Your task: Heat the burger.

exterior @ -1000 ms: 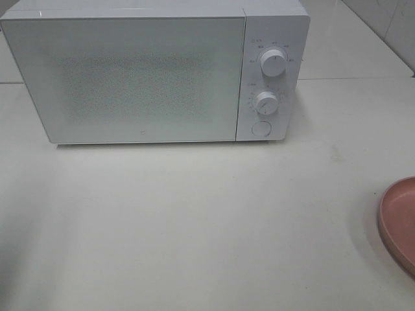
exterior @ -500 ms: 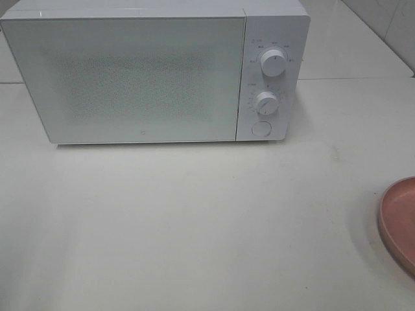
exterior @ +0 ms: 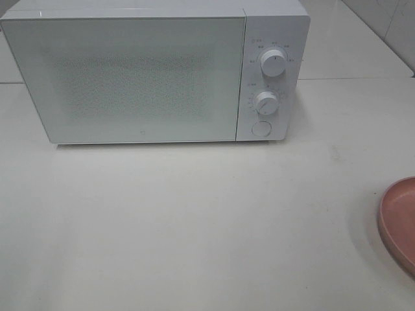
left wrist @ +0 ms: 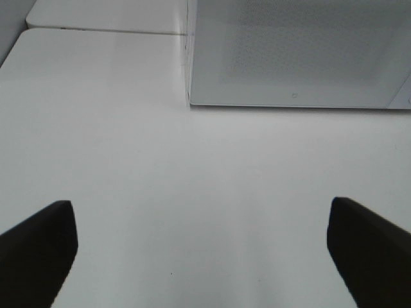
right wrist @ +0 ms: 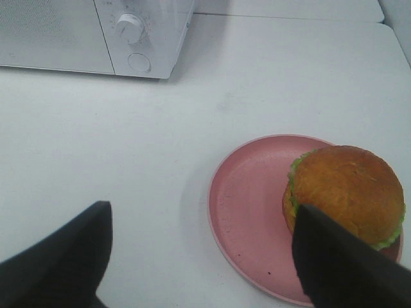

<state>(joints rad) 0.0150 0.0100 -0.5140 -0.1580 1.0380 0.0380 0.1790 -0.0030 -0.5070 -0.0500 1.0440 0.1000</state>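
**Both jaws wide, burger waiting on its plate**

My left gripper point(left wrist: 200, 253) hangs with its jaws spread wide over bare white worktop point(exterior: 194, 220), nothing between them. The microwave point(exterior: 155, 71) sits ahead at the back of the worktop, its door closed, and a broad smooth stretch lies free in front of it. My right gripper point(right wrist: 202, 256) is also parted and grips nothing; its dark fingertips point(right wrist: 61, 256) frame the pink plate point(right wrist: 247, 205). The burger point(right wrist: 347, 192) rests on that plate, toward the side away from the microwave, apart from my jaws, though one fingertip crosses in front of its edge in my wrist view.

The microwave is a boxy white shell with a speckled matte door, two round ribbed dials point(exterior: 273, 63) and a round button point(exterior: 260, 128) on its right panel. The bun is domed, golden-brown and slightly rough, with green lettuce frilling out beneath. From above only the plate's rim shows at the right edge.

Nothing has shifted since a second ago
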